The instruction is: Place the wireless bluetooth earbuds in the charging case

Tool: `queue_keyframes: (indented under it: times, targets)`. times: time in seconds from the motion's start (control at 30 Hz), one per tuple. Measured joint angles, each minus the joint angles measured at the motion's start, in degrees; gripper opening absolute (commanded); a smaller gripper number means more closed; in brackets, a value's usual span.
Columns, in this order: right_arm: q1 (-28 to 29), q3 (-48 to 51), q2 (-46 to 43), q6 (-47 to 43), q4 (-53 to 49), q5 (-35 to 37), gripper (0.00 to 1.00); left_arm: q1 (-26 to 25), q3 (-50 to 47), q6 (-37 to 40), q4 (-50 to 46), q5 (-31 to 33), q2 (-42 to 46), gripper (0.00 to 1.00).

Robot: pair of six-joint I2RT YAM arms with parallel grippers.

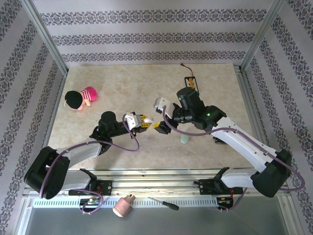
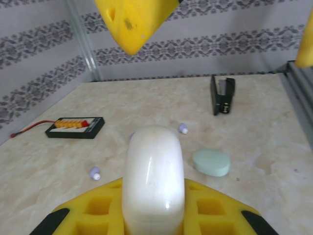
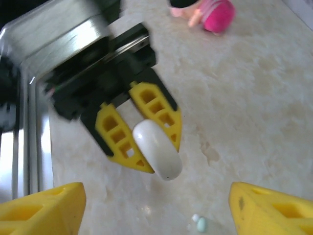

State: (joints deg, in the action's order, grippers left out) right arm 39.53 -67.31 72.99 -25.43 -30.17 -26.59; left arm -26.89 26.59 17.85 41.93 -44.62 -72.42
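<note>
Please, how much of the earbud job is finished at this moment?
Nothing looks inserted yet. In hand: the left gripper is shut on the white case, which looks closed, and the right gripper is open, facing it. Left to do: the lavender earbuds lie loose near the pale green case and must go into a case.
</note>
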Motion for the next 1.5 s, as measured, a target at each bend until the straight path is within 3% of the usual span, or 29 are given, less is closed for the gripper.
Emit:
queue_keyframes:
  times: [0.07,0.17,0.37,0.83,0.9,0.97,1.2,1.23,1.5]
  targets:
    - [0.0,-1.51,1.05,-4.9,-2.97,-1.2,0.6,0.0,0.46,0.28,-2.4,-1.84,0.96,0.08]
    - [0.0,-3.61,3.02,-9.57,-6.08,-2.16,0.52,0.0,0.79,0.63,-5.2,-4.11,2.14,0.08]
    - [0.63,-5.86,6.67,-14.08,-8.92,-3.43,0.48,0.0,1.11,1.05,-8.35,-7.34,2.75,0.08]
    - [1.62,-8.87,12.48,-16.92,-12.15,-4.35,0.22,0.02,1.99,1.01,-9.11,-9.31,2.73,0.09]
    - [1.62,-8.98,12.5,-17.0,-12.57,-4.35,0.19,0.02,1.99,0.98,-9.33,-9.31,2.73,0.16]
    - [1.62,-9.01,12.5,-16.9,-12.7,-4.35,0.19,0.02,1.99,0.98,-9.42,-9.27,2.73,0.31]
    - [0.28,-7.76,12.2,-14.4,-9.75,-4.28,0.18,0.0,1.18,0.0,-7.61,-7.06,2.73,0.95]
    - [-0.31,-7.06,12.11,-13.42,-8.9,-4.2,0.18,0.0,0.46,-0.15,-6.78,-5.68,2.78,0.99]
    - [-6.34,-1.51,13.27,1.57,0.85,-1.27,0.18,0.0,-7.08,-2.01,-2.08,11.89,3.58,0.99]
